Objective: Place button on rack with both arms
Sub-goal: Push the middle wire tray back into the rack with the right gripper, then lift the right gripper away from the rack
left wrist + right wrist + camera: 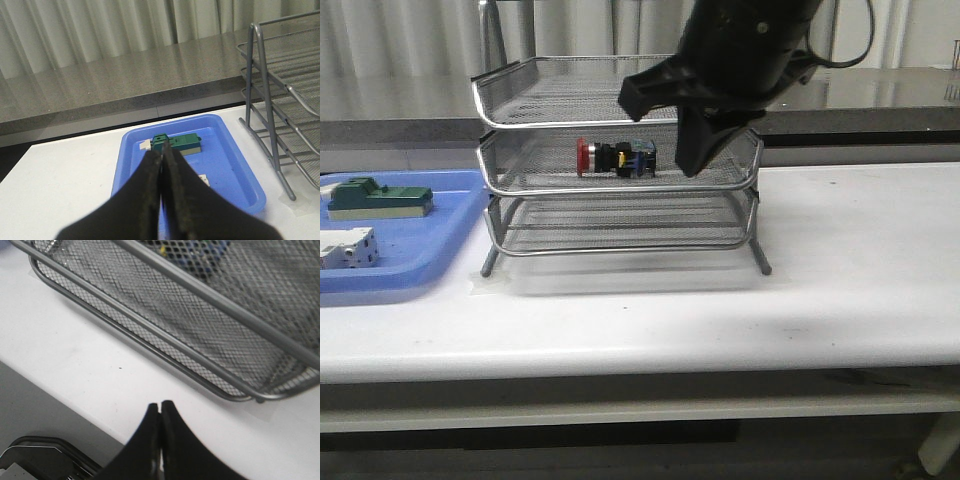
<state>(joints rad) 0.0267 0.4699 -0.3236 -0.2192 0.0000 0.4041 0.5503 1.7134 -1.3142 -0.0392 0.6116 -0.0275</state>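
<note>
Red-headed push-button switch (616, 158) lies in middle tier of silver wire-mesh rack (620, 185). Looks rigid, light; grip black body. Left gripper (163, 165), right gripper (160, 412) both closed, empty.

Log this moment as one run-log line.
button: lying in rack middle tray | left gripper: shut, empty, over blue tray | right gripper: shut, empty, near rack

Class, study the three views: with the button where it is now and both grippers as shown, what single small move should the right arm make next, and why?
Probably lift the right gripper up and away from the rack. The button already lies in the middle tray, apart from any finger. Both the right gripper and the left gripper are shut and empty, so no placing seems left.
</note>
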